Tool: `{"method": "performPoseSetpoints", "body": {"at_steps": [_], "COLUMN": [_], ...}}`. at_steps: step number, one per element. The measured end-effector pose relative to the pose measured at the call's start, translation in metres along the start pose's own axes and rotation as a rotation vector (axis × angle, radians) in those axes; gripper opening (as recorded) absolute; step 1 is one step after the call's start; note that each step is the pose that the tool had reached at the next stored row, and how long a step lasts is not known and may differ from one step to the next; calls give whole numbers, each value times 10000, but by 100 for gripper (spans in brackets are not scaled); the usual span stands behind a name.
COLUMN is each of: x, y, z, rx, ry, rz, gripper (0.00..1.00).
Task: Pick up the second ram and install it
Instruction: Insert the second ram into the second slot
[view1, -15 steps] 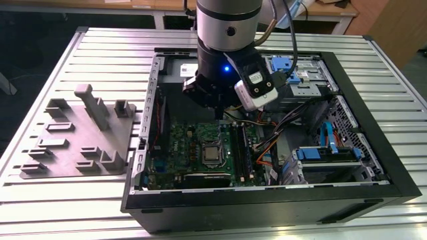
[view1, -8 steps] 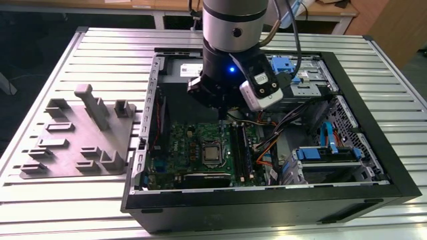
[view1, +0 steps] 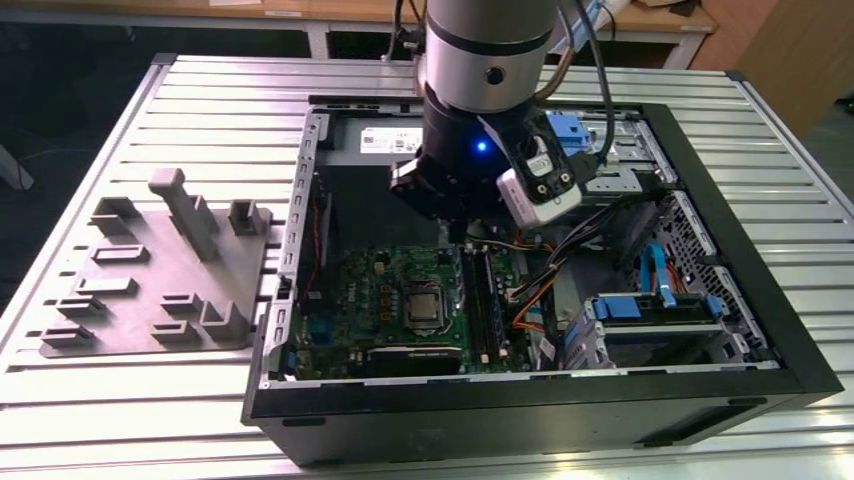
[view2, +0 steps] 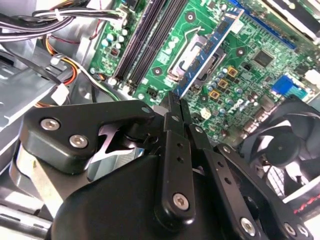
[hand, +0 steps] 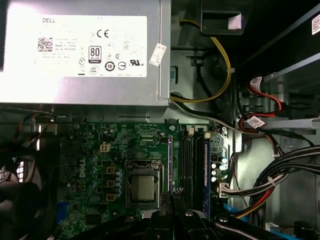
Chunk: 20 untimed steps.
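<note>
Clamping black end effector on thin dark blue-green memory stick, three o'clock of silver processor in the exterior view; judging it light, stiff, fragile, best gripped by edges.

Your arm comes straight down from above, wrist vertical. Your gripper points downward, its fingers drawn close together and clamped on the ram.

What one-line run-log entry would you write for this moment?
gripper: shut on second ram | position: over motherboard, by CPU socket | memory slots: second ram not seated
</note>
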<state>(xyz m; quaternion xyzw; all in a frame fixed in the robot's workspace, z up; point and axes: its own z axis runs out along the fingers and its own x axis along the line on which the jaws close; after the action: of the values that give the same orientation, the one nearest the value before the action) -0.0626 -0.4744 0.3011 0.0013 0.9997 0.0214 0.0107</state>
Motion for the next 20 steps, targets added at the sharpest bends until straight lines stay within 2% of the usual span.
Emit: {"method": "performPoseSetpoints", "body": {"at_steps": [12,16,20], "x": [-23,-24,-29], "y": [-4,-5,-6], "z": [96,112,128], "rx": [-8,-138,-154], "ry": [4,6,7], "rz": [-99,-151,-180], "gripper": [13,13,13]}}
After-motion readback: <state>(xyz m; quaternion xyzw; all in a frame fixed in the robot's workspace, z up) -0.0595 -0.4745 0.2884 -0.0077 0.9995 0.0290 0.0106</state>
